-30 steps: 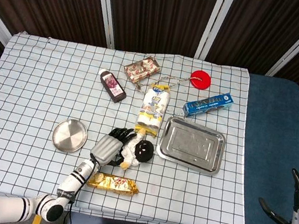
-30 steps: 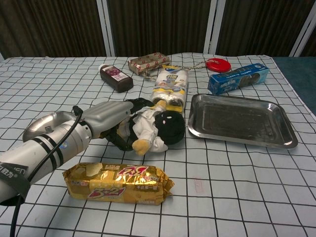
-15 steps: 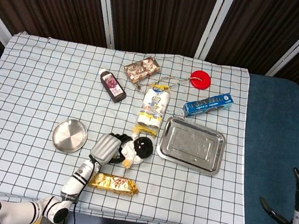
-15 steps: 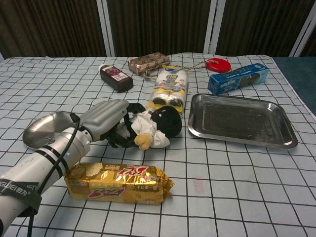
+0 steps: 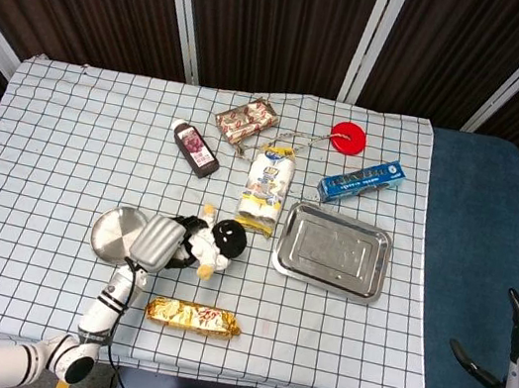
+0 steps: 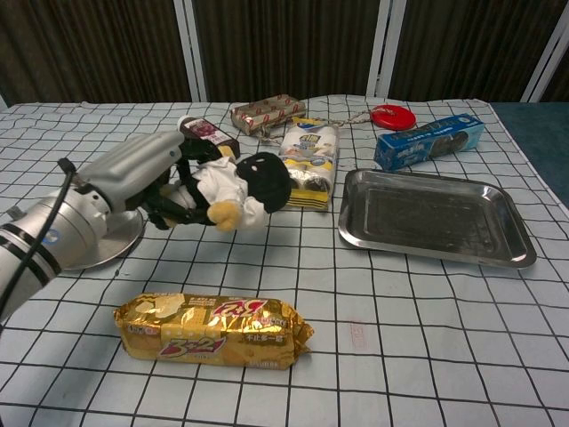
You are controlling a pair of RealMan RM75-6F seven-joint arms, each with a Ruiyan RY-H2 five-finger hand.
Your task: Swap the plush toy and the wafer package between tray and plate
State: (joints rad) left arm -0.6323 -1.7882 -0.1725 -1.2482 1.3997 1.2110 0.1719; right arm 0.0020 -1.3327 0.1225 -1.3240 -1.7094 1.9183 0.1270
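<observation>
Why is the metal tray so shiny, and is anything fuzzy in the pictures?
In the chest view the tray mirrors the room's light along its rim; in the head view it shows pale glare too. The left hand holding the plush toy looks slightly soft; everything else is sharp.

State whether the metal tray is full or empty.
Empty: the tray shows only bare metal; the plush toy is in the left hand.

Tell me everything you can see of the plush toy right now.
The plush toy is a small soft doll with a round black head, white body and yellowish feet. The left hand grips it from behind, fingers wrapped around its body, and holds it lifted off the checked cloth, lying roughly sideways with its head pointing toward the metal tray. In the head view it hangs just right of the round metal plate, not yet over it. Nothing else touches it.
</observation>
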